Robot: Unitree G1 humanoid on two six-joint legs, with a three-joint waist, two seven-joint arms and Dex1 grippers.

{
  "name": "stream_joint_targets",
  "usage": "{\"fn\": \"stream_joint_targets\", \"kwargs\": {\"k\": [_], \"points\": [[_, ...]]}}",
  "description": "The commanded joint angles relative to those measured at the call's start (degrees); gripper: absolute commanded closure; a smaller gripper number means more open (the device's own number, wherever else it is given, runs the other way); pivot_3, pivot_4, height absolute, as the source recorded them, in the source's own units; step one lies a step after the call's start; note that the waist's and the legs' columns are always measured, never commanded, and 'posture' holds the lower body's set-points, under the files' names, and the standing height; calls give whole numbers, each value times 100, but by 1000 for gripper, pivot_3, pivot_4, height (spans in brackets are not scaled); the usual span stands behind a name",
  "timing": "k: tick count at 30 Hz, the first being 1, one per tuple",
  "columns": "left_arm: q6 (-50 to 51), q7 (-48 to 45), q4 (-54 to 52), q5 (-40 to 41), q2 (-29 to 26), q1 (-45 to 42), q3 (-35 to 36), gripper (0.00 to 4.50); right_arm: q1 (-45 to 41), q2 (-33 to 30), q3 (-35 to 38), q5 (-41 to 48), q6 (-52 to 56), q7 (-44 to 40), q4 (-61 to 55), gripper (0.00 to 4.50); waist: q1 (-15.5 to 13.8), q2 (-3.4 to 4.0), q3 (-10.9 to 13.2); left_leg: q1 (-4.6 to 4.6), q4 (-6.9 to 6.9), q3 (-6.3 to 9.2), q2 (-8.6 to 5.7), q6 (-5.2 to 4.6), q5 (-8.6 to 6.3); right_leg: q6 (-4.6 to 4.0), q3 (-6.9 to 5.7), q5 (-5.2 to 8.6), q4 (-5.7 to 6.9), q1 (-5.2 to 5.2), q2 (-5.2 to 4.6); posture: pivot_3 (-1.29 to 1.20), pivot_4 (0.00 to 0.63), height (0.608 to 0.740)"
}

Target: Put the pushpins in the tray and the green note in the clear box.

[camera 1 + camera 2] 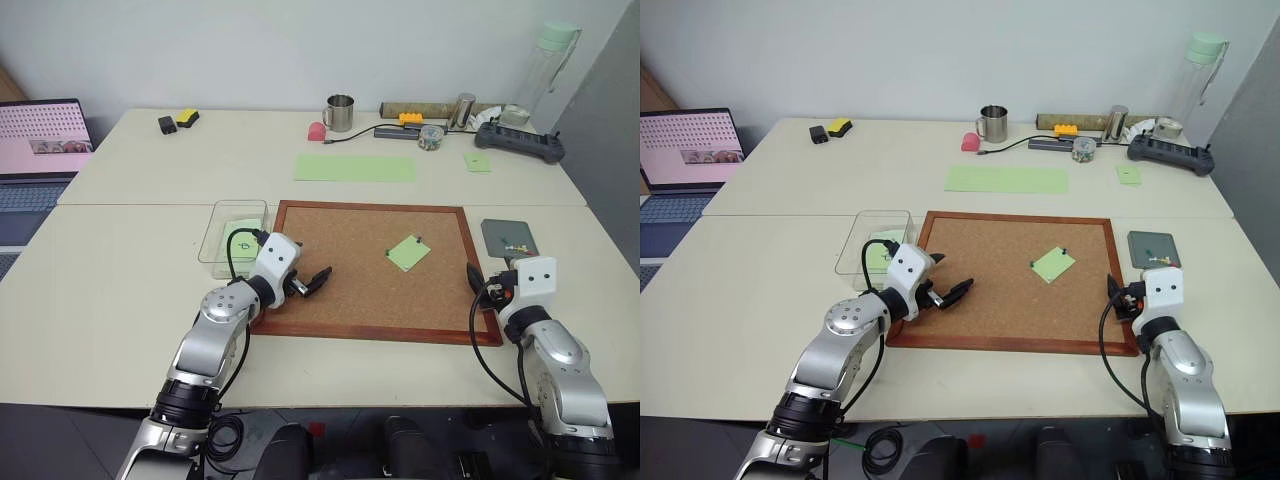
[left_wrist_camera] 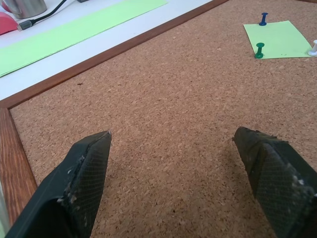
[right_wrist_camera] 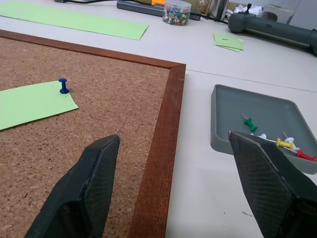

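Left eye view, near to far: left pincer (image 1: pixel 318 280) hangs over the near-left part of the wood-framed cork board (image 1: pixel 340 290), fingers apart, nothing held. Right pincer (image 1: pixel 476 277) sits at the board's right edge, also apart and empty.

Small light-green square paper note (image 1: pixel 409 252) lies right of the board's centre, pinned by tiny coloured-head pushpins (image 2: pixel 259 50): blue, green, white visible at its edges. Pins are hard, slippery, sharp; best pinched by the plastic head and pulled straight out w/o tearing paper. Note is thin, floppy, nearly weightless; prob. needs lifting by a free corner once pins are out.

Small dark-grey low-rimmed tray (image 1: pixel 499 233) on the desk just right of the board, a few pins (image 3: pixel 250 124) already in it. Clear plastic box (image 1: pixel 222 222) just left of the board's far-left corner, a pen-marked green note inside.

Raised wood frame stands between note and both containers. Far desk edge: long green sheet (image 1: pixel 355 168), metal mug (image 1: pixel 340 113), pin jar (image 1: pixel 431 137), well apart from the work.
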State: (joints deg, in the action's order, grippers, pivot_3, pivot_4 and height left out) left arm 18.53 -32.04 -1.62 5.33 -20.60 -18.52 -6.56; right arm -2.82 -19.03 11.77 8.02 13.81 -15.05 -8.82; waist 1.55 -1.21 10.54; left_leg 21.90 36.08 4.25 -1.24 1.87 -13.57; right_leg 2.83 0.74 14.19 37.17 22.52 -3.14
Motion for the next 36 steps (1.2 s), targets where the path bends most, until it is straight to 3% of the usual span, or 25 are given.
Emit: {"fn": "stream_joint_targets", "kwargs": {"k": [1,34,36], "points": [[-147,21,-62,31,56,-88,41,295,-29,-85,113,46,-140,-28,-180,843,0,0,0,0,0,0,0,0,0,0,0,0,0,0,0,0,150,740],[183,-594,-408,837,37,-208,237,295,-185,105,16,72,-30,81,-277,843,2,0,0,0,0,0,0,0,0,0,-1,0,1,0,0,0,150,740],[147,-636,-406,916,70,-240,260,647,-249,65,-30,48,-70,7,-213,843,2,0,0,0,0,0,0,0,0,0,-1,0,0,0,0,0,150,740]]}}
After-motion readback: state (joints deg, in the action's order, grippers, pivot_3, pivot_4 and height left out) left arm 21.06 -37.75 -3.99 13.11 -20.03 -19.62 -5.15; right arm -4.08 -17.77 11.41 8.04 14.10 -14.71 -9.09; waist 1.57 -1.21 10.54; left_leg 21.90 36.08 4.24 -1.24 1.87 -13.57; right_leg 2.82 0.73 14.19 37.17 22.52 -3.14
